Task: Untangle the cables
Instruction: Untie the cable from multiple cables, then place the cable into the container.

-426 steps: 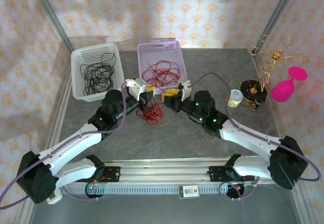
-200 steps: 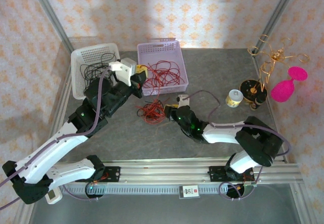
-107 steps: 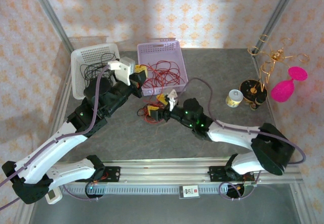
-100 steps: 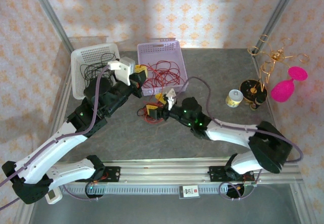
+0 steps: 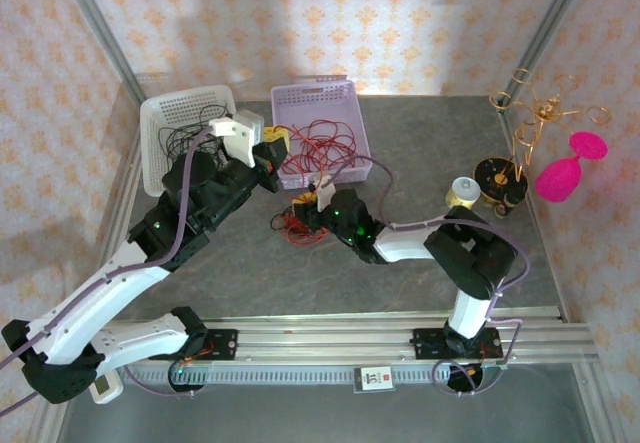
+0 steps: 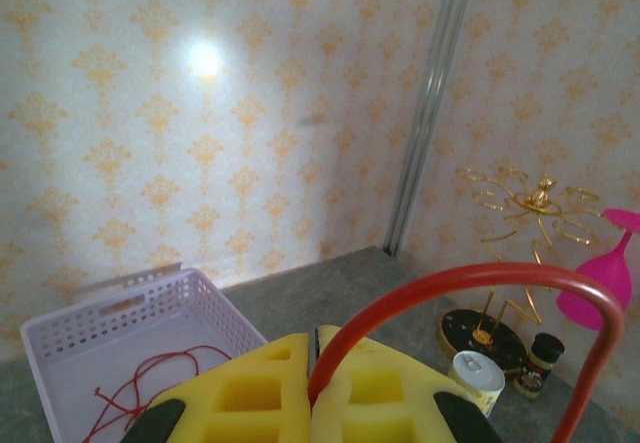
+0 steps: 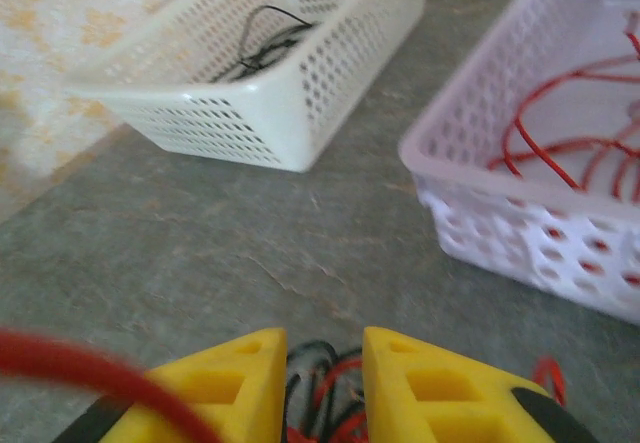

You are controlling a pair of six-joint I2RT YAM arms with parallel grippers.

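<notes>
The cables (image 5: 291, 225) lie as a small red and black clump on the grey table in front of the two baskets. My right gripper (image 5: 302, 206) is low over the clump. In the right wrist view its yellow fingers (image 7: 420, 388) stand close together, with red and black strands (image 7: 325, 388) visible through the gap between them. My left gripper (image 5: 279, 147) is raised beside the purple basket. Its pads (image 6: 250, 393) are shut on one red cable (image 6: 450, 278), which arches up and off to the right. A blurred red strand (image 7: 60, 358) crosses the lower left of the right wrist view.
A purple basket (image 5: 352, 103) holds loose red cables and a white basket (image 5: 160, 113) holds black ones, both at the back. At the right stand a small tin (image 5: 461, 193), a gold wire rack (image 5: 520, 133) and a pink glass (image 5: 562, 173).
My right gripper moved left and down over the clump, its jaws still part open. The left arm stayed raised with the red cable still pinched.
</notes>
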